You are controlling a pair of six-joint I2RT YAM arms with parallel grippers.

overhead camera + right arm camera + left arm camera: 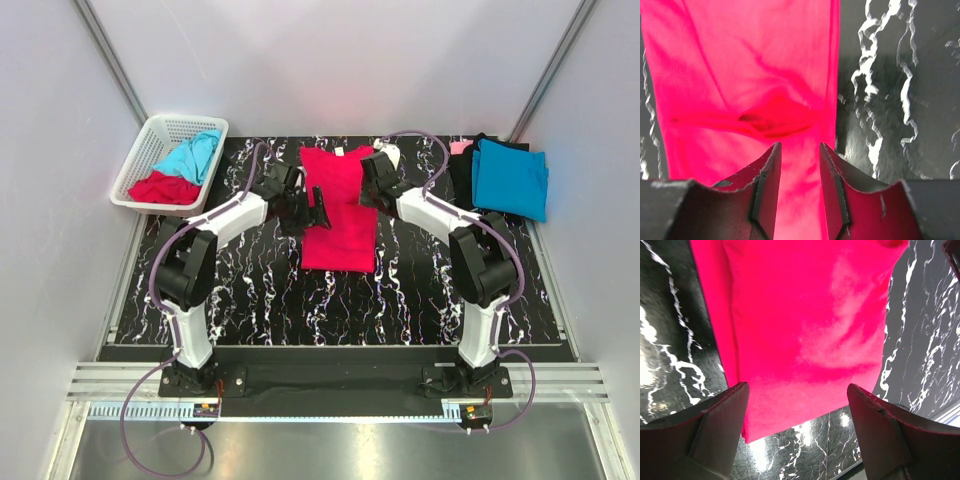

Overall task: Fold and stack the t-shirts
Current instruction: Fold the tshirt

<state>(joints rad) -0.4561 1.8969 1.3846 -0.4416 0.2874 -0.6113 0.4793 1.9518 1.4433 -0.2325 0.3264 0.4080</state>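
Basket (140,158) w/ turquoise tee (192,155) (red tee (162,188) beside)

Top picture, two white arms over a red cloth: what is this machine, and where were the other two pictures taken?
Two robot arms bolted to a marbled black table, seen from above. The other pictures come from a camera on each wrist, looking past that arm's two fingers. A red t-shirt lies flat mid-table; more shirts fill the white basket, and a turquoise shirt tops a pile at right. The left gripper is wide open, holding nothing. The right gripper shows a narrow gap; whether it pinches cloth is unclear.
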